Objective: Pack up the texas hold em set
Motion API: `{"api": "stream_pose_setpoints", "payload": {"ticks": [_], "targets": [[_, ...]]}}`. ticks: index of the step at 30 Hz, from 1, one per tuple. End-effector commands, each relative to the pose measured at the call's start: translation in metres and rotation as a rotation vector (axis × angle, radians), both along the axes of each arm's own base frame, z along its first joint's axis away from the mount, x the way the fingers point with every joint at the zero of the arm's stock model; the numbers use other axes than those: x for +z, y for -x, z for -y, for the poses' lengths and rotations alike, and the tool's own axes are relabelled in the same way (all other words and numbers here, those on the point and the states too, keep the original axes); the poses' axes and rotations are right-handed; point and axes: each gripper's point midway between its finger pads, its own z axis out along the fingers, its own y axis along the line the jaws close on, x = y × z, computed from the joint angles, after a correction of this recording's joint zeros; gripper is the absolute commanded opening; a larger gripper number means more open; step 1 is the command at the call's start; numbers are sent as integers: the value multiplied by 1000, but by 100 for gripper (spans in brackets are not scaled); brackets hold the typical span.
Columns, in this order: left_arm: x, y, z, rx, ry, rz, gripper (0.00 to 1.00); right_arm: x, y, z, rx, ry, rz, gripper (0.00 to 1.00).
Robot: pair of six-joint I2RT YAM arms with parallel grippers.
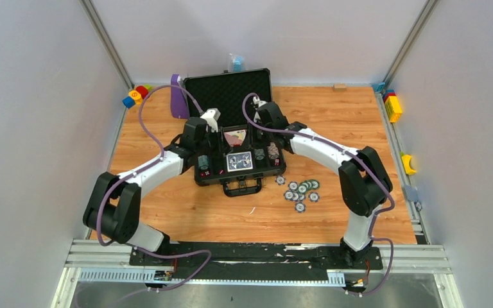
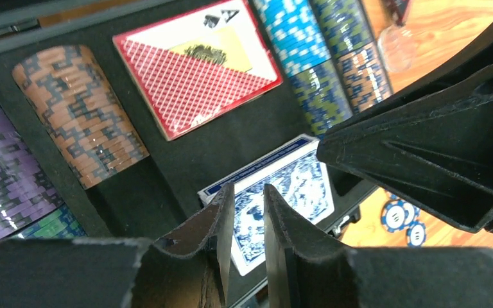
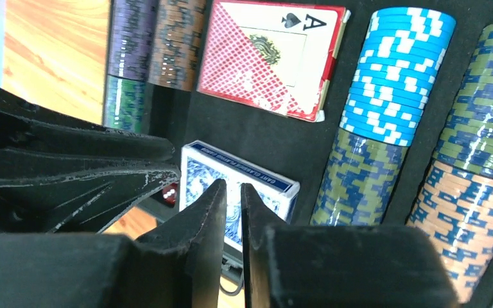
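The dark grey briefcase [image 1: 200, 173] lies open in the middle of the table, its foam-lined lid [image 1: 228, 90] upright at the back. Rows of striped chips [image 3: 395, 70] fill its slots beside a red card deck [image 2: 196, 70] and a blue card deck [image 2: 295, 186]. My left gripper [image 2: 249, 189] hovers over the blue deck, its jaws a small gap apart with nothing between them. My right gripper [image 3: 232, 185] hangs over the same deck [image 3: 257, 179], jaws a narrow slit apart and empty. Several loose chips [image 1: 302, 190] lie on the wood right of the case.
A purple stand [image 1: 178, 96] leans at the case's back left corner. Coloured toy blocks [image 1: 136, 95] sit at the far left, and more blocks [image 1: 393, 106] along the right rail. A red die [image 3: 170, 192] rests in the case near the blue deck. Walls close in both sides.
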Motion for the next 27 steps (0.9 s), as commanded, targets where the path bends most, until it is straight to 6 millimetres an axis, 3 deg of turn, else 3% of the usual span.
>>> {"api": "stream_pose_setpoints", "payload": {"ticks": [1,7,13,16,18,23,27], "targets": [[-10,-10,3,-16,-22,-4,31,-21,-11,-2,2,50,-5,14],[-28,0,7,-49,-6,-57,27,-47,10,-1,34,53,-97,11],[-44,15,3,-49,-1,-89,26,-52,17,-2,45,31,-112,11],[-40,16,0,-44,-9,-69,27,-34,14,0,42,26,-62,12],[-21,16,-1,-44,2,-9,28,-17,12,8,29,32,-8,12],[-5,25,-13,-32,-23,63,32,27,17,41,-38,52,128,15],[6,32,-10,-53,-62,103,33,33,32,71,-93,78,167,16]]}}
